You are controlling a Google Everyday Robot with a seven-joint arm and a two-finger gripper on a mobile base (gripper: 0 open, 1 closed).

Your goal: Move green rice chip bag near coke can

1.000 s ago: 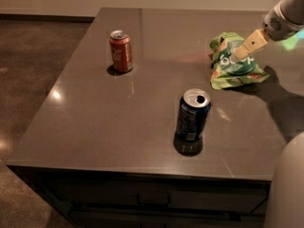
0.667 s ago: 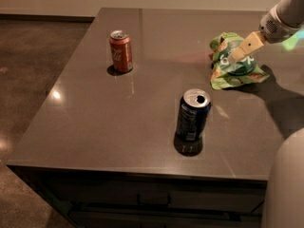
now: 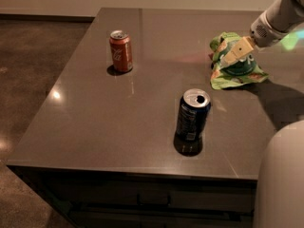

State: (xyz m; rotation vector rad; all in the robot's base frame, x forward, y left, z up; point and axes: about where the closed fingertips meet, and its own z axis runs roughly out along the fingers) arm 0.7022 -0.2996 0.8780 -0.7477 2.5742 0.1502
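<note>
The green rice chip bag (image 3: pixel 237 78) lies crumpled on the right side of the dark table (image 3: pixel 109 122), its dark green logo facing me. My gripper (image 3: pixel 233 57) reaches in from the upper right and rests on the top of the bag. The coke can (image 3: pixel 121 51) stands upright at the far left of the table, well apart from the bag.
A dark blue can (image 3: pixel 192 115) with a silver top stands upright near the table's front, between me and the bag. My arm (image 3: pixel 280 15) comes in at the top right. A pale rounded part of the robot (image 3: pixel 282 179) fills the lower right corner. Floor lies to the left.
The gripper has moved down and to the left at the bag and has begun to close, and the bag and both cans stay in place.
</note>
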